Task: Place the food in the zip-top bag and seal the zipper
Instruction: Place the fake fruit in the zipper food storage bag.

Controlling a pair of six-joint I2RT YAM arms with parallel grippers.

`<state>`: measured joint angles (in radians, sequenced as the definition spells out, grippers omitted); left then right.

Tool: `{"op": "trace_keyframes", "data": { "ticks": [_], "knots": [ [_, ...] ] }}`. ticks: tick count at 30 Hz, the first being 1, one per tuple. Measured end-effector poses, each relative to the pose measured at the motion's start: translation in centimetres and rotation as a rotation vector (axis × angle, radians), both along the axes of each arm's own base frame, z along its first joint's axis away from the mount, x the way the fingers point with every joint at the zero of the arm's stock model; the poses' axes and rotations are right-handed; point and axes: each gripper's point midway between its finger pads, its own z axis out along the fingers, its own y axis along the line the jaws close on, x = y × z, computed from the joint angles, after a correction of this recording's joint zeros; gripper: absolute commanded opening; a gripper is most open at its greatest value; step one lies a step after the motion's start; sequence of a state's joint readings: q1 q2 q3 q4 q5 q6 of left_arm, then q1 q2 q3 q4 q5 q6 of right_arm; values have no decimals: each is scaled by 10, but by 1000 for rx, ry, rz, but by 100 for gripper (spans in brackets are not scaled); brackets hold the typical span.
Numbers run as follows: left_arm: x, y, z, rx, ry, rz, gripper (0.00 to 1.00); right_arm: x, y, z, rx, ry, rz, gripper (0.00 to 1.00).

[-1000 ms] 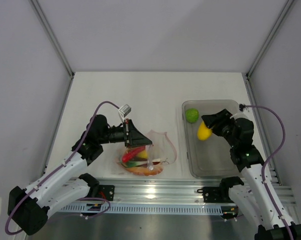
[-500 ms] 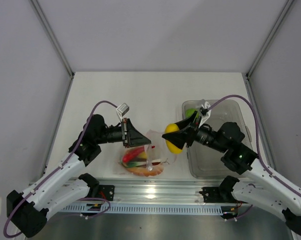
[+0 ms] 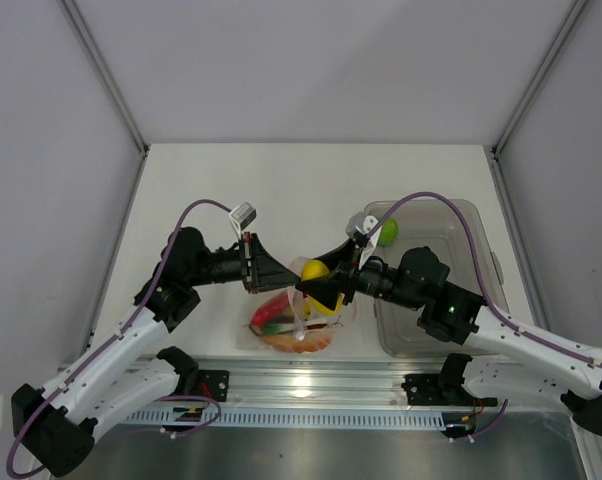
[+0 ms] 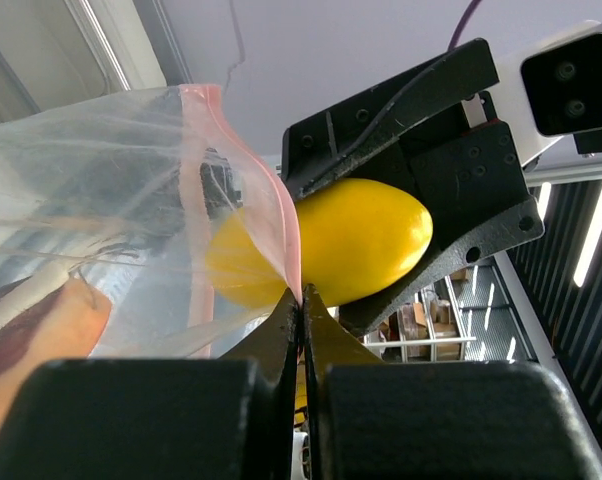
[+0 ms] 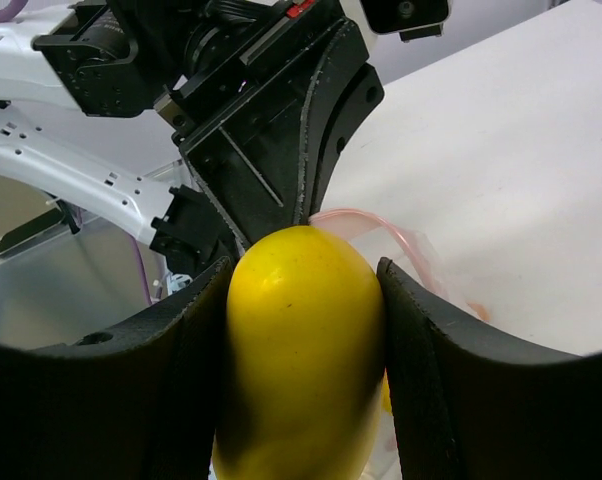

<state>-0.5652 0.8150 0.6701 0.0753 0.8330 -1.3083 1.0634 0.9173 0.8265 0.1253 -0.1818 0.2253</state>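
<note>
My right pincer (image 5: pixel 303 330), jaws partway apart, grips the yellow lemon (image 4: pixel 356 240) at the mouth of the zip-top bag (image 4: pixel 101 200) — my left pincer (image 4: pixel 302 300), closed tight, pinches its pink zipper (image 4: pixel 281 215), other food (image 3: pixel 274 315) lying inside.

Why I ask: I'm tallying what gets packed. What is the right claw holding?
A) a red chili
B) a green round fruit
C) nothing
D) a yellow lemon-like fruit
D: the right claw is closed on the yellow lemon-like fruit, its fingers on both sides of it, at the mouth of the zip-top bag; the green round fruit lies in the clear bin.
</note>
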Motion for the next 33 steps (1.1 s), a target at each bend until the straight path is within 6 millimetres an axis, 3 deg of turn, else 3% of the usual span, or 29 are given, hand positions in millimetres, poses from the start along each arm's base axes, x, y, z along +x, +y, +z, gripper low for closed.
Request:
{"op": "trace_keyframes", "data": {
  "ticks": [3,7,9,26,33],
  "knots": [
    [-1,0,4,-10,-8,-8,0,2,0,2,3,-8,-12,56],
    [-2,0,6,-16,-9,-9,1,5,-1,1,0,-12,-26,69],
    [-2,0,7,-18,-3,-9,1,6,-1,1,0,-13,-34,82],
    [-2,0,7,-18,-2,-8,1,9,-5,8,14,-22,-62,84],
    [-4,1,9,-24,-12,-9,1,31,-36,32,98,-5,-263,84]
  ]
}}
